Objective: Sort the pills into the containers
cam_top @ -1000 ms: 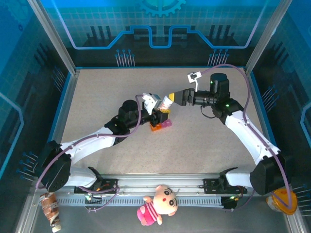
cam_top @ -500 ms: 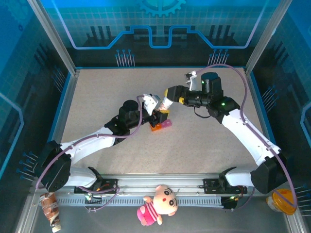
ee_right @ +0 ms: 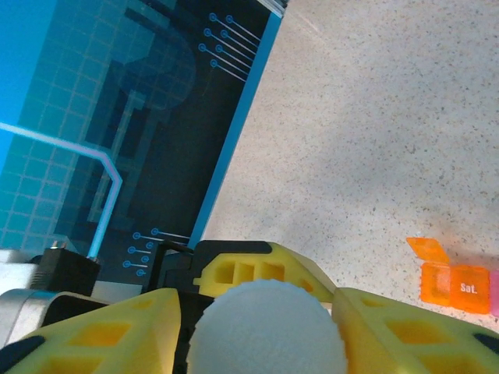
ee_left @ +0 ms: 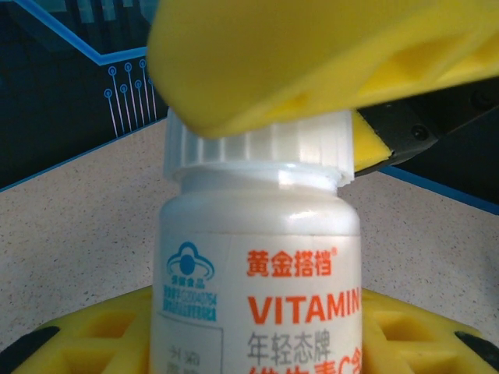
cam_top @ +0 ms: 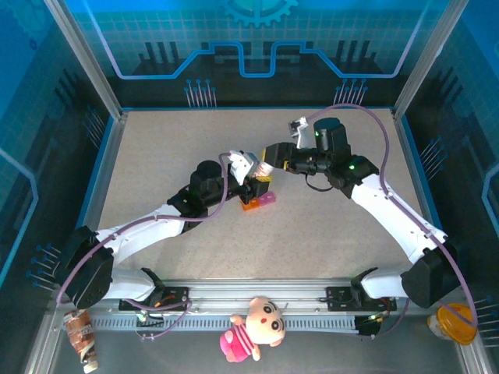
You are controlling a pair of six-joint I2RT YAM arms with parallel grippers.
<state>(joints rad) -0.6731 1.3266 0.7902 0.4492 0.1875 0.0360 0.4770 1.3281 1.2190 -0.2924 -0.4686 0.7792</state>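
Note:
My left gripper (cam_top: 254,174) is shut on a white vitamin bottle (ee_left: 261,273) and holds it upright above the table. The bottle's ribbed white cap (ee_right: 265,331) sits between the yellow fingers (ee_right: 405,335) of my right gripper (cam_top: 269,160), which is closing on it from the right. In the left wrist view one right finger (ee_left: 312,54) covers the cap's top. The containers (cam_top: 258,201), an orange and pink strip, lie on the table just below the bottle. The orange compartment (ee_right: 456,287) has its lid up. No pills are in view.
Blue walls ring the speckled table (cam_top: 171,148). On the near rail lies a plush doll (cam_top: 253,327). A snack wrapper (cam_top: 80,335) is at the bottom left corner and an orange object (cam_top: 454,322) at the bottom right.
My right gripper has moved left to the bottle and is closing round its cap. The left arm and the bottle have not moved.

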